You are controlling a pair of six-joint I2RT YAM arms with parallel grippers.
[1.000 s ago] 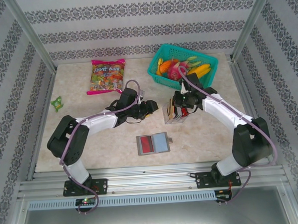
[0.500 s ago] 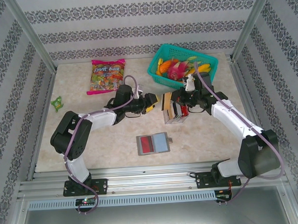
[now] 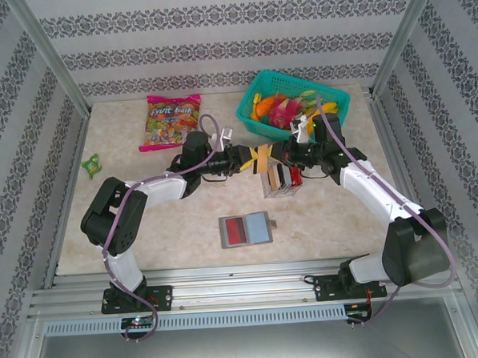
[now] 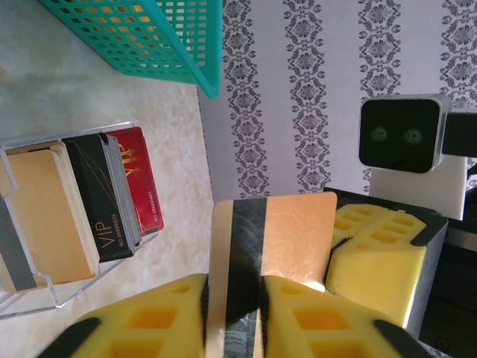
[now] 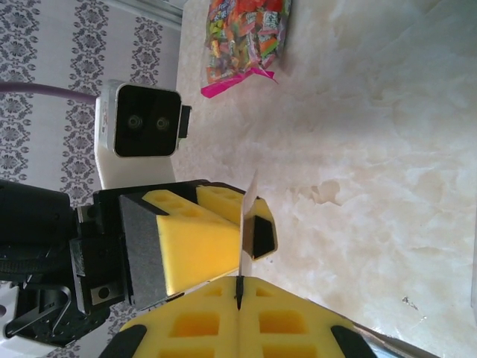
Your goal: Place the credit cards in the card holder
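Step in hand, by my reading: mid-air handover of one card between the arms, above the middle of the table (image 3: 177, 230).

Right gripper (image 5: 238, 287): jaws pressed together on a thin tan card (image 4: 294, 239) of rigid plastic with a black stripe, seen edge-on from its own wrist.
Left gripper (image 4: 233, 289): jaws flank the same card with a narrow gap between them. Cannot tell whether they actually bite.

The other credit cards (image 4: 112, 198) (tan, black, red) stand upright in a clear acrylic stand (image 4: 82, 287), at about 5 o'clock from the handover point in the top view. The dark-gray folding card holder (image 3: 260, 227) lies open flat at 6 o'clock, well apart from both grippers. It shows red in its left half and pale blue-gray in its right.

Handling, judged: the tan card is light, stiff and slick-faced, and likely to pivot or slide in the foam if pinched at a corner. The best hold is flat across both faces near one short end, leaving the other end free to enter the holder's slot. One arm should let go only once the other grips firmly.
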